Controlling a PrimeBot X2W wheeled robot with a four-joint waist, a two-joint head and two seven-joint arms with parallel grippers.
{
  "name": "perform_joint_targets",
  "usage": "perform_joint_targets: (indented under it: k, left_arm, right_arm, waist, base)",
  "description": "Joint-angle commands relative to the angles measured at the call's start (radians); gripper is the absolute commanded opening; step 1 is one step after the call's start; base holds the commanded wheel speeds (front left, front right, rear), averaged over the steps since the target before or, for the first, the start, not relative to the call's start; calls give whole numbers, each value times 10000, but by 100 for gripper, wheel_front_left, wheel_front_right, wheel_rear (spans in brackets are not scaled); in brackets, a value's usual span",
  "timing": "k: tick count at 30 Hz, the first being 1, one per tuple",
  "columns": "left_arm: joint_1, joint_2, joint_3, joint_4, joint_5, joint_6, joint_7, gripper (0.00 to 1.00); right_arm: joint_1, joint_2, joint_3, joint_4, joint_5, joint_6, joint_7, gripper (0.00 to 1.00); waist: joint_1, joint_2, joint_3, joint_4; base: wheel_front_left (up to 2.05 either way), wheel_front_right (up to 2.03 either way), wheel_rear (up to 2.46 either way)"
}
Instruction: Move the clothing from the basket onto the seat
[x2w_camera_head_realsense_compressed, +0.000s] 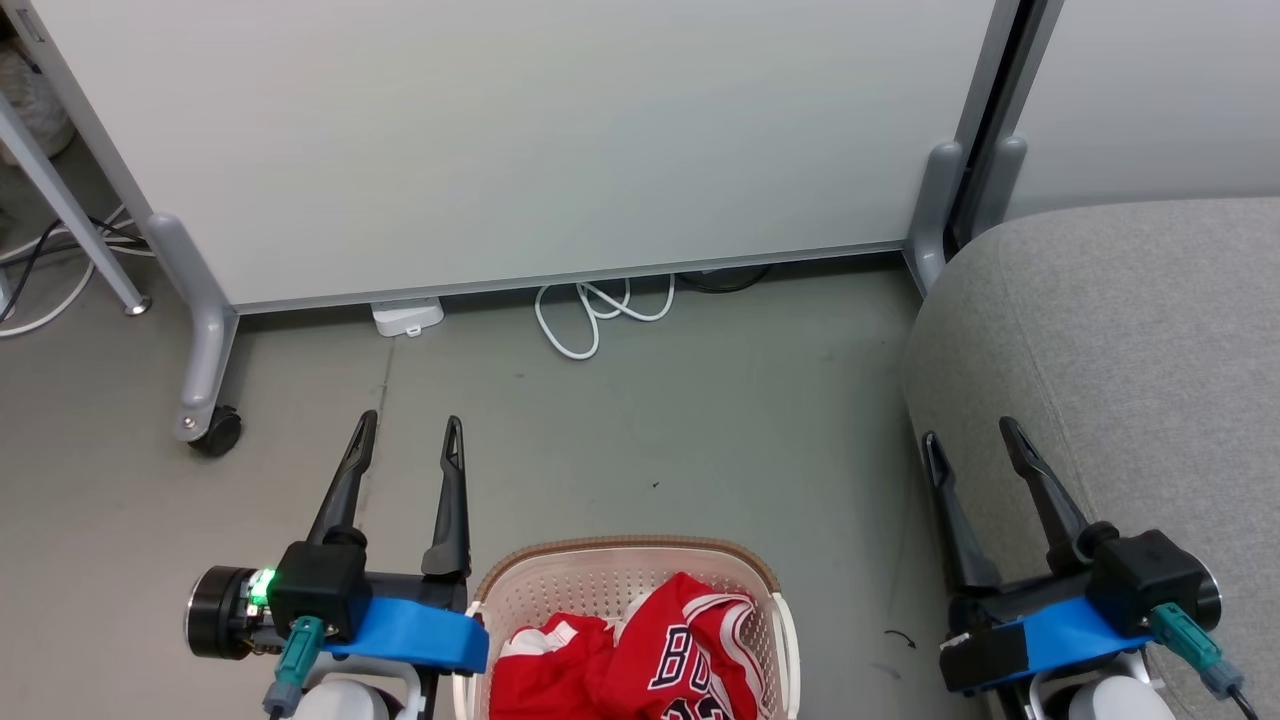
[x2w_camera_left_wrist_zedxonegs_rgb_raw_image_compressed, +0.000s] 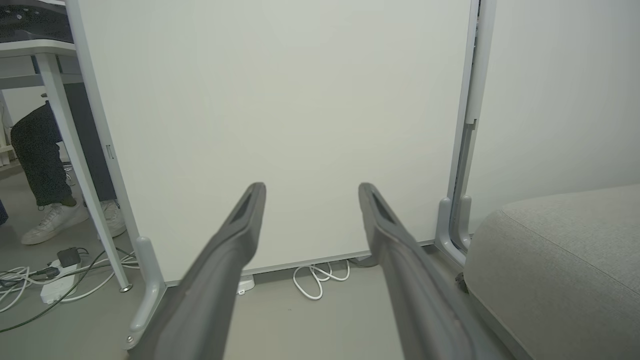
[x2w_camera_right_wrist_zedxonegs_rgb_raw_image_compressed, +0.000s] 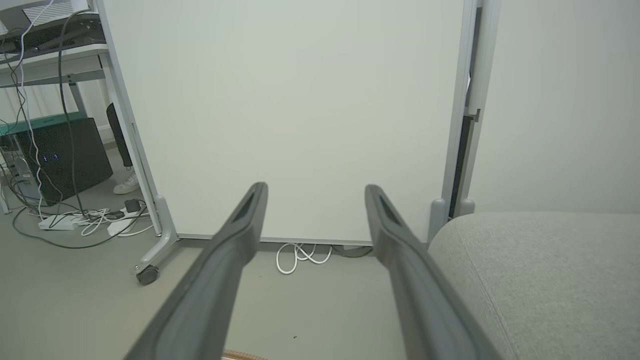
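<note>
In the head view, my left gripper (x2w_camera_head_realsense_compressed: 410, 420) sits at the lower left and my right gripper (x2w_camera_head_realsense_compressed: 969, 430) at the lower right. Both have their fingers spread wide and hold nothing. Between them, at the bottom edge, is the basket (x2w_camera_head_realsense_compressed: 620, 546), with the clothing (x2w_camera_head_realsense_compressed: 650, 650) bunched inside it, red with white trim and dark letters. The seat (x2w_camera_head_realsense_compressed: 1120, 350) takes up the right side of the frame, and my right gripper hangs over its near edge. The floor between basket and seat is bare. A pale partition panel (x2w_camera_head_realsense_compressed: 500, 140) runs across the top, with a caster (x2w_camera_head_realsense_compressed: 218, 432) at its left foot and a coiled white cable (x2w_camera_head_realsense_compressed: 595, 310) under its lower edge.

The left wrist view looks along my left gripper's spread fingers (x2w_camera_left_wrist_zedxonegs_rgb_raw_image_compressed: 240, 235) at the same panel. The seat's rounded corner is at the lower right. At the far left this view adds a person's dark trouser leg (x2w_camera_left_wrist_zedxonegs_rgb_raw_image_compressed: 40, 160) and white shoe (x2w_camera_left_wrist_zedxonegs_rgb_raw_image_compressed: 52, 222) beyond a desk leg, with a power strip (x2w_camera_left_wrist_zedxonegs_rgb_raw_image_compressed: 60, 287) and loose cords on the floor.

In the right wrist view my right gripper's fingers (x2w_camera_right_wrist_zedxonegs_rgb_raw_image_compressed: 240, 235) are just as far apart. The seat fills the lower right, and a sliver of the basket's brown rim shows at the bottom edge. At the upper left stands a black computer case (x2w_camera_right_wrist_zedxonegs_rgb_raw_image_compressed: 55, 155) amid hanging cables.
</note>
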Motion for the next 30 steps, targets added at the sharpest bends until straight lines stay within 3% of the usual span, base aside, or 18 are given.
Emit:
perform_joint_targets:
  k: [1, 30]
  left_arm:
    - [-136, 33, -41, 31, 148, -6, -79, 100]
    - [-382, 29, -98, 553, -657, -426, -78, 100]
  right_arm:
    - [-136, -66, 19, -49, -185, 24, -86, 100]
    - [-217, -63, 22, 61, 188, 24, -78, 100]
  waist:
    - [0, 0, 0, 2]
    - [0, 0, 168, -95]
  base:
    - [0, 0, 0]
    - [0, 0, 0]
